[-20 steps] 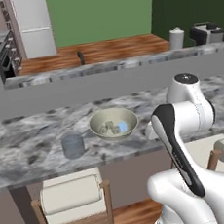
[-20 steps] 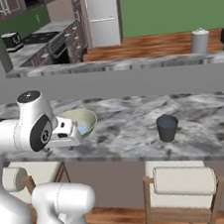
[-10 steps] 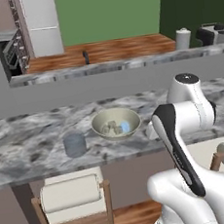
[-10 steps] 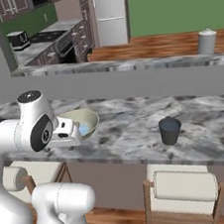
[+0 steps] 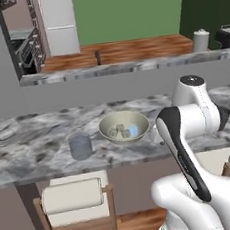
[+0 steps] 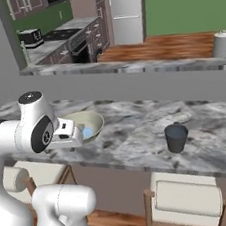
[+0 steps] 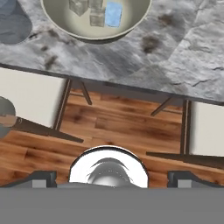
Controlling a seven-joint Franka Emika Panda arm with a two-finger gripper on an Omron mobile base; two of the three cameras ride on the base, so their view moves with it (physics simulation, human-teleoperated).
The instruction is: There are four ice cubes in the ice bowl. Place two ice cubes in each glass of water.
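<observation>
1. Grey marbled counter [image 5: 35,145] runs across the middle of the left base view, with a raised ledge and green wall behind and wooden stools below its front edge.
2. Ice bowl [image 5: 124,127] sits at the centre of the left base view; in the right base view it [image 6: 92,122] lies left of centre, partly behind the arm; in the hand view its rim [image 7: 94,35] is at the top edge.
3. Ice cubes [image 7: 97,11]: in the hand view, pale grey pieces plus one light blue piece lie clustered in the bowl. All four show clearly, though the frame crops the bowl.
4. Glasses: two counted. One glass of water [image 5: 80,145] stands left of the bowl in the left base view; the second glass [image 6: 176,137] stands right of centre in the right base view, well apart from the bowl.
5. Gripper [image 6: 71,133] hangs high in front of the counter, short of the bowl; its jaws stand fully apart, holding nothing. In the hand view the fingertips [image 7: 43,177] sit at the bottom, over the wooden floor.
6. Progress, judged: nothing delivered yet. No cube is visible in either glass, though their dark contents hide detail. All four transfers appear to remain.
</observation>
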